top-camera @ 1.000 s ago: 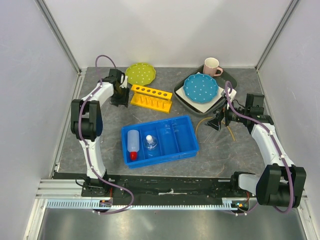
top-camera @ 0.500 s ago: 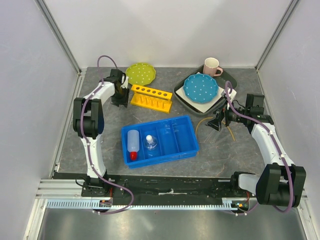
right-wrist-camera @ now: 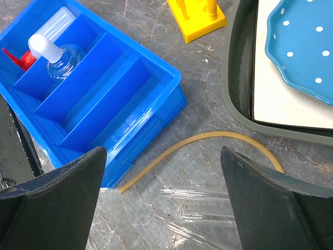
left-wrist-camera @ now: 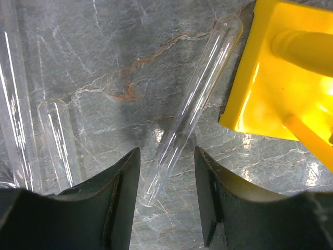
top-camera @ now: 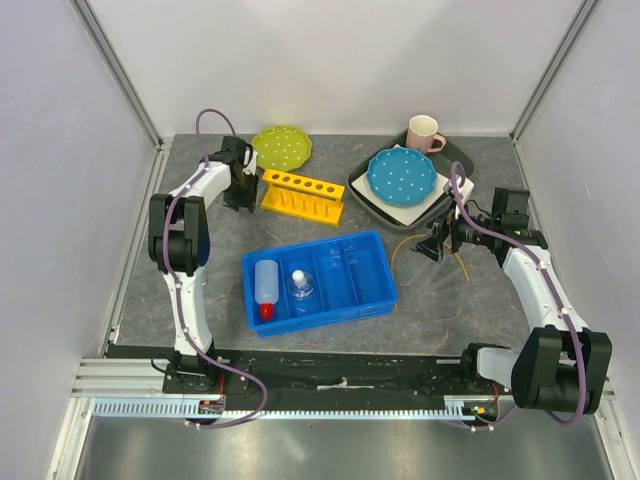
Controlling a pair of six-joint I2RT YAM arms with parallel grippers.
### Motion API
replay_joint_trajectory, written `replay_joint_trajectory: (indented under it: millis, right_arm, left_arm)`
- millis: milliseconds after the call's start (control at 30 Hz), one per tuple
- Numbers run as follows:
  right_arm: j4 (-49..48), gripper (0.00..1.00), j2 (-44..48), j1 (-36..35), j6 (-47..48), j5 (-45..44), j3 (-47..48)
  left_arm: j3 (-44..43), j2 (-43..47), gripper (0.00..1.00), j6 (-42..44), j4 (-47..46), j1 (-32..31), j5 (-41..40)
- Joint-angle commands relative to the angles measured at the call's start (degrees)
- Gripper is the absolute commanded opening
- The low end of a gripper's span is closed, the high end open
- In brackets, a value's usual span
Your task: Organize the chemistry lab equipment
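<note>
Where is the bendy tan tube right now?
In the right wrist view, the tan tube lies on the robot's right side, curving between the blue bin and the grey tray, near clear glass tubes.

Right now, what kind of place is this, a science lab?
Probably a robot test booth dressed as a chemistry bench. Plain walls box in a table with two robot arms; on it are a yellow test-tube rack, a glass test tube and a blue tray holding a flask.
</note>
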State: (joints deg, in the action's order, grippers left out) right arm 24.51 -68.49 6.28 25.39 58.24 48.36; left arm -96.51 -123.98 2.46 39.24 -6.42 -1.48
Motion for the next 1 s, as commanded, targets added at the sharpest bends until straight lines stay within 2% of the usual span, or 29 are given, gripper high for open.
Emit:
replay_joint_trajectory:
  millis: [0,267,767,967]
  right_arm:
    - [-0.52,0.98,-0.33,0.40,1.77,2.32,0.68]
    - [-0.61,0.98,-0.50,0.57,1.86,2.32,0.68]
    - [-0.34,0.98,-0.33,0.75,2.12,2.49,0.68]
    - [-0.25,0.98,-0.15,0.83,2.21,2.49,0.69]
  left_arm:
    - [-2.45,-1.70,0.52,1.32,0.31,-0.62,-0.63]
    - [-3.42,-2.67,0.46,0.97,0.57,-0.97,-2.91]
    - [-2.46,-1.44,0.27,-0.17,0.31,-1.32,-4.50]
    - [-2.02,-0.38,0.26,-0.35,0.13,-1.32,-4.33]
